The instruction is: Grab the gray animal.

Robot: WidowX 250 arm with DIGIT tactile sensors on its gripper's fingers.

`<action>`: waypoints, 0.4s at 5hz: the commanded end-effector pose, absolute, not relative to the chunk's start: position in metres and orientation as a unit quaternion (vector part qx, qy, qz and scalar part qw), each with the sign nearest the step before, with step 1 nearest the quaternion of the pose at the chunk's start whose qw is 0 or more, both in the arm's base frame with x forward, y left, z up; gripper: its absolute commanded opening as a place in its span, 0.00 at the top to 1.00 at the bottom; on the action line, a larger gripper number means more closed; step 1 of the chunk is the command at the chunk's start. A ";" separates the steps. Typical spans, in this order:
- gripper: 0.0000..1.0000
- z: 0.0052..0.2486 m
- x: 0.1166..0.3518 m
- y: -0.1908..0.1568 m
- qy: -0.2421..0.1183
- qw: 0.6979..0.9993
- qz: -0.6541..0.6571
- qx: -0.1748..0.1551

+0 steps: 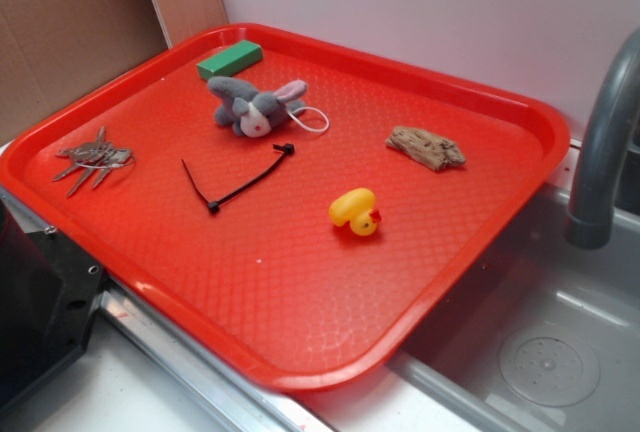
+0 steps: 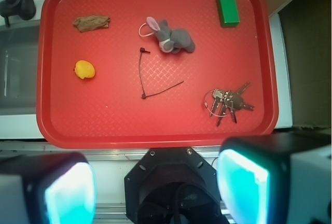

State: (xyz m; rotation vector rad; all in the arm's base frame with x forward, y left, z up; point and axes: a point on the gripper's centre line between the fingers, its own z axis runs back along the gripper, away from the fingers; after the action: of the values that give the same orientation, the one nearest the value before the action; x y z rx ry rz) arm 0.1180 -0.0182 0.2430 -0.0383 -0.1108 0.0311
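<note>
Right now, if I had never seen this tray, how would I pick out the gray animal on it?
Find the red tray beside the sink. Toward its far side, near the green block, lies the gray animal, a small plush toy. Its long pink-lined ears, pale snout and white string loop set it apart from the yellow duck and the bunch of metal keys.

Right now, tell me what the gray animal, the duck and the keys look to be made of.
Gray animal: soft plush fabric, matte and fuzzy, with pink-lined ears and a white string loop. Duck: probably rubber or soft plastic, smooth yellow with a slight sheen. Keys: metal, dull silver-gray with glints, bunched on a thin wire ring.
</note>
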 end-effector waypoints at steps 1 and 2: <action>0.00 0.243 0.118 -0.018 -0.055 0.998 0.016 -0.019; 0.00 0.240 0.126 -0.013 -0.051 0.998 0.023 -0.004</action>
State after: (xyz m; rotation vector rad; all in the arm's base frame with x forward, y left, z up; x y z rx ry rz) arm 0.1232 -0.0141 0.2367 -0.0076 -0.0888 0.0332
